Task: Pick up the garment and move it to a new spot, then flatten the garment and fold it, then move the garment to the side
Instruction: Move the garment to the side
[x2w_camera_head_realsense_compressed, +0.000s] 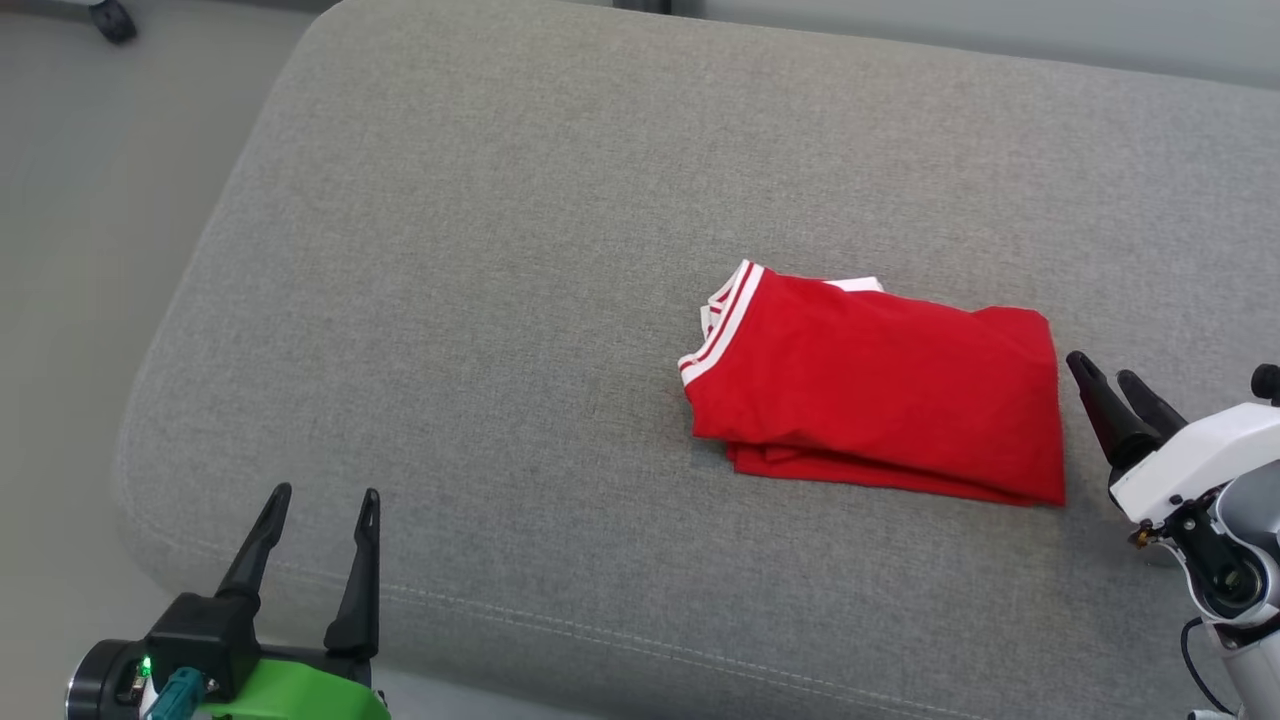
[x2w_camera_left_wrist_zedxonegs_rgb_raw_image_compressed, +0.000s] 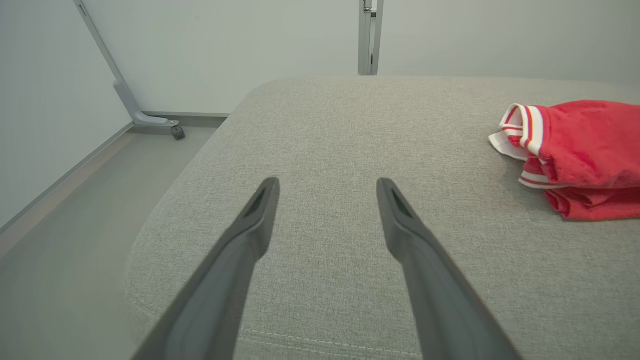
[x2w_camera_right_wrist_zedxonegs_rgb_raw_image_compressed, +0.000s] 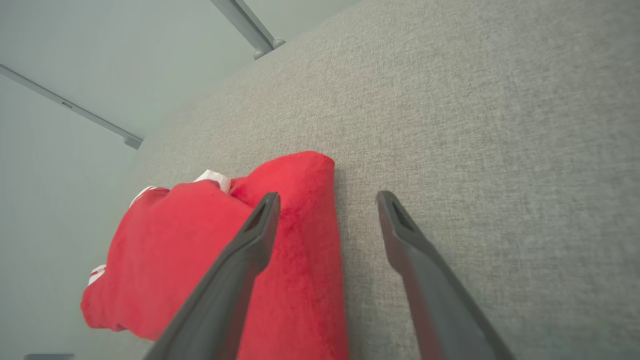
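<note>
The garment (x2w_camera_head_realsense_compressed: 875, 390) is red with white striped trim and lies folded in a neat rectangle on the right half of a grey cushion (x2w_camera_head_realsense_compressed: 500, 300). My right gripper (x2w_camera_head_realsense_compressed: 1108, 376) hovers just off the garment's right edge, open and empty. In the right wrist view the garment (x2w_camera_right_wrist_zedxonegs_rgb_raw_image_compressed: 210, 260) sits under and beside the left finger of my right gripper (x2w_camera_right_wrist_zedxonegs_rgb_raw_image_compressed: 327, 199), whose other finger is over bare cushion. My left gripper (x2w_camera_head_realsense_compressed: 325, 492) stands open and empty at the cushion's front left corner, far from the garment (x2w_camera_left_wrist_zedxonegs_rgb_raw_image_compressed: 585, 150). The left wrist view shows my left gripper (x2w_camera_left_wrist_zedxonegs_rgb_raw_image_compressed: 327, 185) over bare fabric.
The cushion's rounded left edge drops to a grey floor (x2w_camera_head_realsense_compressed: 70, 250). A metal stand leg with a caster (x2w_camera_left_wrist_zedxonegs_rgb_raw_image_compressed: 176, 131) rests on the floor by the wall. A vertical metal post (x2w_camera_left_wrist_zedxonegs_rgb_raw_image_compressed: 369, 37) rises behind the cushion. Wide bare cushion lies left of the garment.
</note>
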